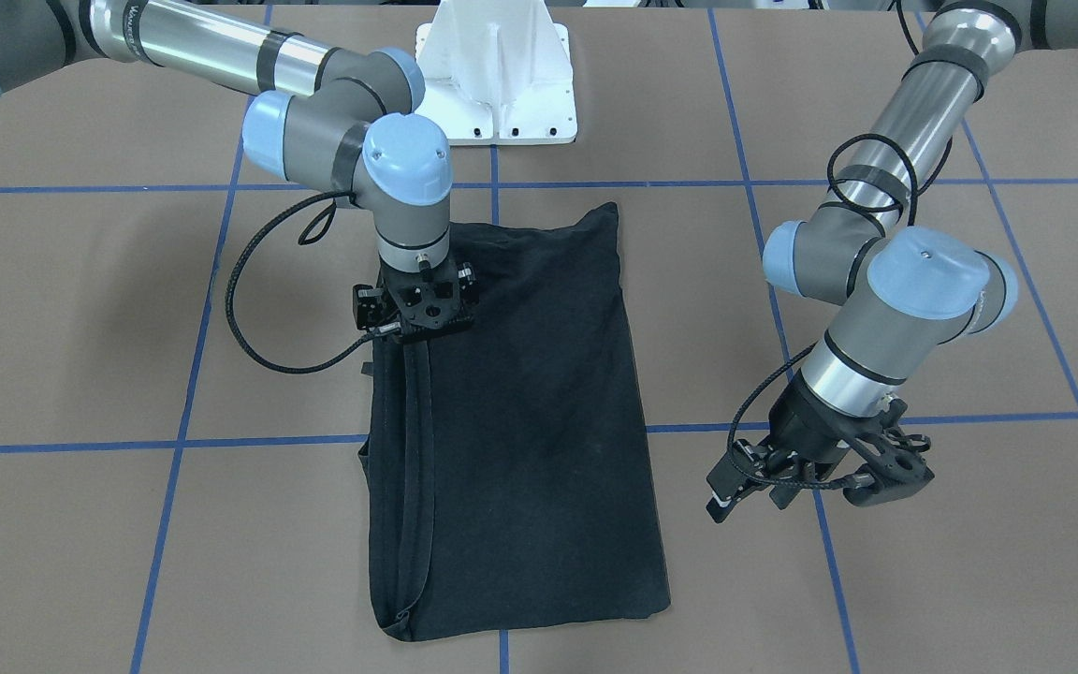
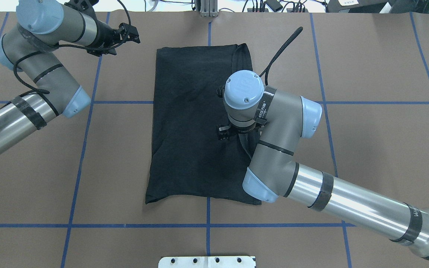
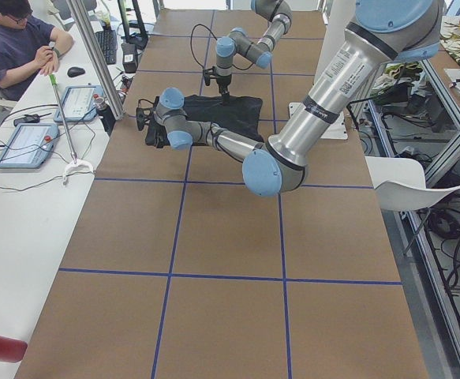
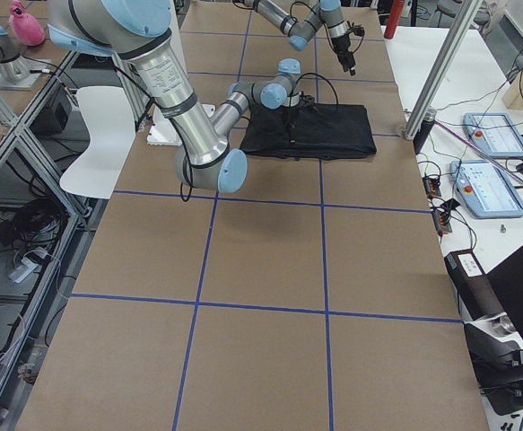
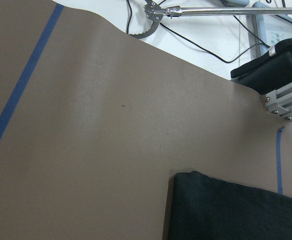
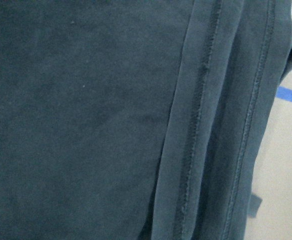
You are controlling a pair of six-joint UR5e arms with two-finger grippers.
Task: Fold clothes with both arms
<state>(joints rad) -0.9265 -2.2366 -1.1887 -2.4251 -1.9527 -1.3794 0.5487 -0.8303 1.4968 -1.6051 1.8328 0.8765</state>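
Note:
The black T-shirt (image 1: 520,421) lies folded into a long rectangle in the middle of the table (image 2: 367,149), with no logo showing. Its doubled hems run along the side under my right arm (image 2: 274,123). My right gripper (image 1: 411,339) points straight down onto that hemmed edge near the robot's end. The wrist hides its fingers, and the right wrist view shows only cloth (image 6: 85,125) and hems, so I cannot tell its state. My left gripper (image 2: 132,34) hovers beside the shirt's far corner (image 5: 196,190), apart from the cloth, open and holding nothing.
The white pedestal base (image 1: 497,84) stands at the robot's edge of the table. Blue tape lines (image 2: 207,225) grid the brown surface. A side bench with control tablets (image 3: 24,146), cables and a seated person (image 3: 13,43) runs along the far edge.

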